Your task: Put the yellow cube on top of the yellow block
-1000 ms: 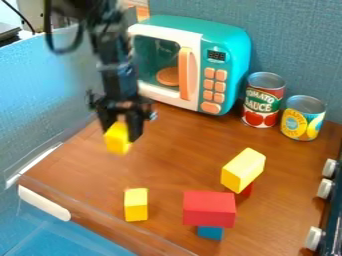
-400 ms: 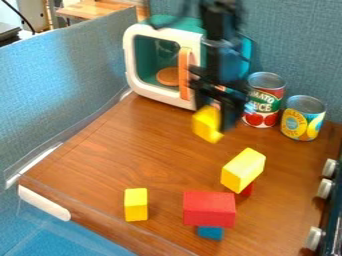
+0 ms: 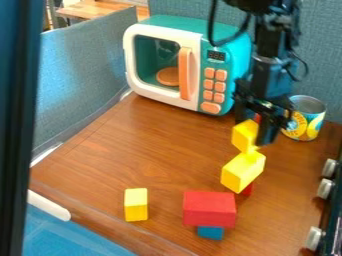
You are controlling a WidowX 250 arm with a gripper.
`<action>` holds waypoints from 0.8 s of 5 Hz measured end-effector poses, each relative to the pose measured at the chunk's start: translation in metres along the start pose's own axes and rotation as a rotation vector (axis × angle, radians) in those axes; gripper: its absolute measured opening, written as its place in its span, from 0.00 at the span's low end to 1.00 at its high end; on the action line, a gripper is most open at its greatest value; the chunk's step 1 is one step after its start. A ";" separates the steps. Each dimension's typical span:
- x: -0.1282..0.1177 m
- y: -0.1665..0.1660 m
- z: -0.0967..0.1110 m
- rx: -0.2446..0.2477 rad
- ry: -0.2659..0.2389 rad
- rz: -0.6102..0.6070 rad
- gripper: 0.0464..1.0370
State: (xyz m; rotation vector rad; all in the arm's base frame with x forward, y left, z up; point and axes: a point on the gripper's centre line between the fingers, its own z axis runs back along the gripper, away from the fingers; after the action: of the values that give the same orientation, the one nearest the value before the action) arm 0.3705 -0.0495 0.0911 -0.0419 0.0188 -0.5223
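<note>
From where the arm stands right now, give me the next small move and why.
Probably ease the black two-finger gripper slightly down until the small yellow cube rests on the yellow rectangular block. The gripper holds the cube, which shows at the block's far end; whether they touch, I cannot tell.

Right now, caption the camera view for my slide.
Gripper holding a yellow cube at the yellow block, beside a toy microwave.
</note>
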 end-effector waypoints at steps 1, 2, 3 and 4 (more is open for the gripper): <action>0.003 -0.009 -0.005 -0.003 0.013 -0.015 0.55; 0.001 -0.008 -0.012 -0.007 0.041 -0.011 0.55; -0.001 -0.009 -0.014 -0.010 0.053 -0.012 0.55; -0.011 -0.008 -0.014 -0.026 0.058 0.001 0.55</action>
State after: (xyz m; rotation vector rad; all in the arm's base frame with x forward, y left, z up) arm 0.3567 -0.0520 0.0774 -0.0518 0.0820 -0.5220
